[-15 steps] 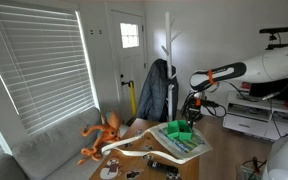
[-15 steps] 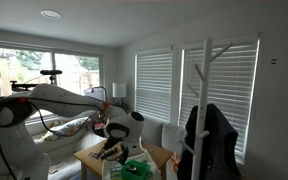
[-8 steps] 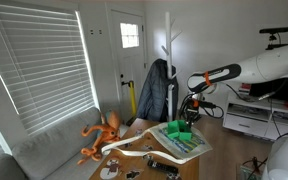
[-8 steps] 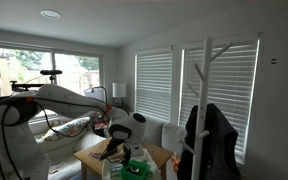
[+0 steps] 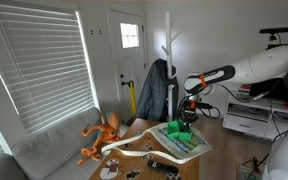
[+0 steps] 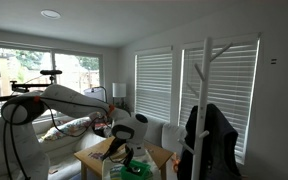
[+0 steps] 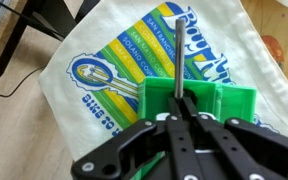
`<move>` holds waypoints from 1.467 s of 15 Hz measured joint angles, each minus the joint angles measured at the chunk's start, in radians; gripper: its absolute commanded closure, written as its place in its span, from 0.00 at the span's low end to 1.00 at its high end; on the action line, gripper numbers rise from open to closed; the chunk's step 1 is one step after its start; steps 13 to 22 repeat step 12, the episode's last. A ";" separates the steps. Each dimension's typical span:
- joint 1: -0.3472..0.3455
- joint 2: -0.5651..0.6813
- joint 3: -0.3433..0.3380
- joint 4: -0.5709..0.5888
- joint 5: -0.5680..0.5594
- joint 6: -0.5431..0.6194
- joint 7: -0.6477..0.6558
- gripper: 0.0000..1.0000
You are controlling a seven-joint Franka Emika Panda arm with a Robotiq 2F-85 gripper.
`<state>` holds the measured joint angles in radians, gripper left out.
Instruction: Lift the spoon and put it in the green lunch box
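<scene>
In the wrist view my gripper (image 7: 181,118) is shut on the thin metal handle of the spoon (image 7: 178,75), which points away from me over the green lunch box (image 7: 199,100). The box is bright green, open-topped, and sits directly under the fingers on a cream printed cloth bag. The spoon's bowl is hidden by the fingers. In both exterior views the gripper (image 5: 187,113) (image 6: 130,155) hangs just above the lunch box (image 5: 180,130) (image 6: 136,170) on the low table.
An orange octopus toy (image 5: 104,135) lies on the sofa beside the table. A white curved object (image 5: 129,148) and a dark tool (image 5: 164,162) lie on the table's near part. A coat rack with a dark jacket (image 5: 156,90) stands behind.
The arm has shifted slightly and come lower, bringing the gripper with the spoon closer over the green lunch box.
</scene>
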<state>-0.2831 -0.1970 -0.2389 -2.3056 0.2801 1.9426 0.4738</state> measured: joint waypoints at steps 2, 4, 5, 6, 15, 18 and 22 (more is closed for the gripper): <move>0.001 0.010 0.006 0.005 0.000 0.000 0.000 0.53; 0.001 0.013 0.007 0.007 0.000 0.000 0.000 0.38; 0.001 0.013 0.007 0.008 0.000 0.000 -0.004 0.32; 0.001 0.012 0.007 0.008 0.000 -0.001 -0.014 0.26; 0.002 -0.115 0.008 -0.012 -0.017 -0.003 -0.238 0.08; 0.002 -0.115 0.008 -0.012 -0.017 -0.003 -0.238 0.08; 0.002 -0.115 0.008 -0.012 -0.017 -0.003 -0.238 0.08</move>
